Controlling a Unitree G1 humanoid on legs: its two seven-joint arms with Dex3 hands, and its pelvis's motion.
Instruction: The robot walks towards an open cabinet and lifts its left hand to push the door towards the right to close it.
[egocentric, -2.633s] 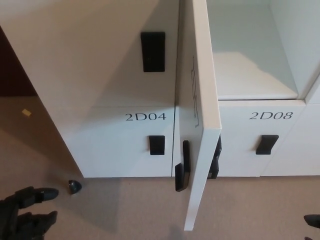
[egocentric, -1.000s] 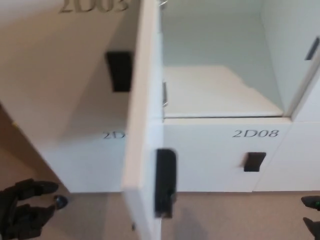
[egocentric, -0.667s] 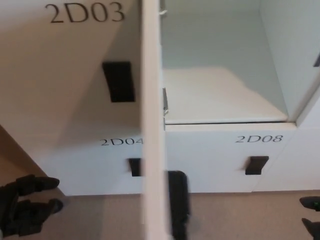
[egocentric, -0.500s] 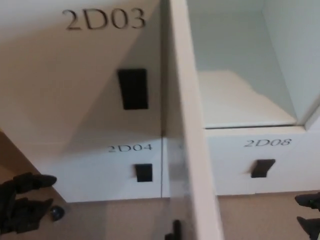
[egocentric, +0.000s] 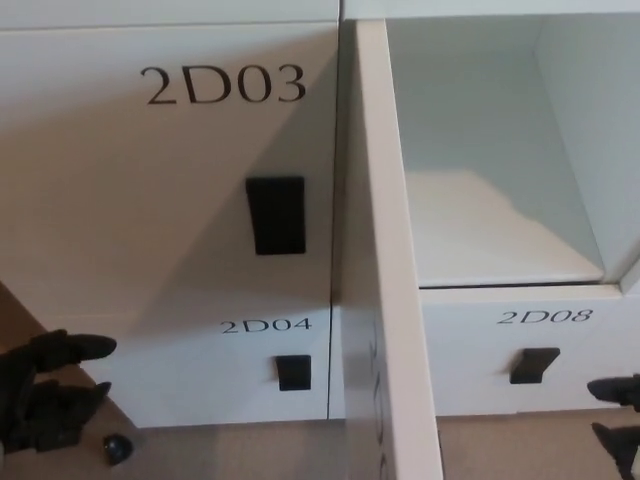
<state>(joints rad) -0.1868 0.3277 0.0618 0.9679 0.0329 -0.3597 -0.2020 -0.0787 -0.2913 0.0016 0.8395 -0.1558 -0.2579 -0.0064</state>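
left robot hand (egocentric: 45, 395) low, door (egocentric: 385, 300) open

Smooth matt white door (egocentric: 385, 300)

The open cabinet door (egocentric: 385, 300) juts edge-on toward the camera, left of its empty compartment (egocentric: 490, 230). Closed doors marked 2D03, 2D04 and 2D08 surround it. The left hand (egocentric: 45, 390) hangs low, fingers apart, clear of the door.
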